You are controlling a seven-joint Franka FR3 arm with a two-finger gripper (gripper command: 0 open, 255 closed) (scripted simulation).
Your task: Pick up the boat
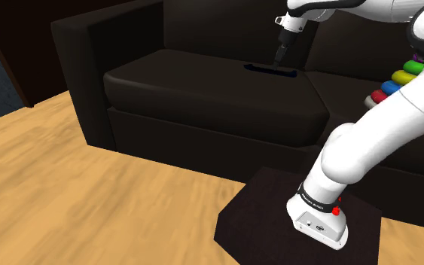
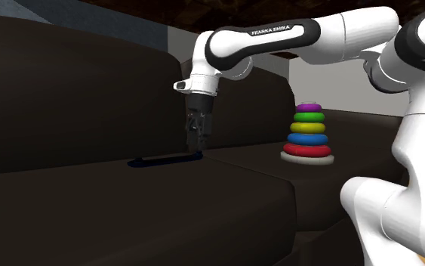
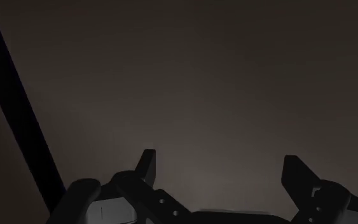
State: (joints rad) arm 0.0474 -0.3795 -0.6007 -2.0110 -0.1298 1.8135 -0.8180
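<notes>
Wrist view, claw point(image 3: 222, 160) spread wide, empty, dark-blue boat point(image 3: 23, 121) just beside

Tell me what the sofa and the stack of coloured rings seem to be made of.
Sofa: dark brown and mostly matte, with a faint sheen along the cushion edges. It could be leather or a smooth fabric, as no weave shows. Ring stack: bright, glossy rings with small highlights, so probably plastic.

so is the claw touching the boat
Apart. Wrist view: the dark blue boat lies off to one side of the open claw, with bare cushion between them.
</notes>
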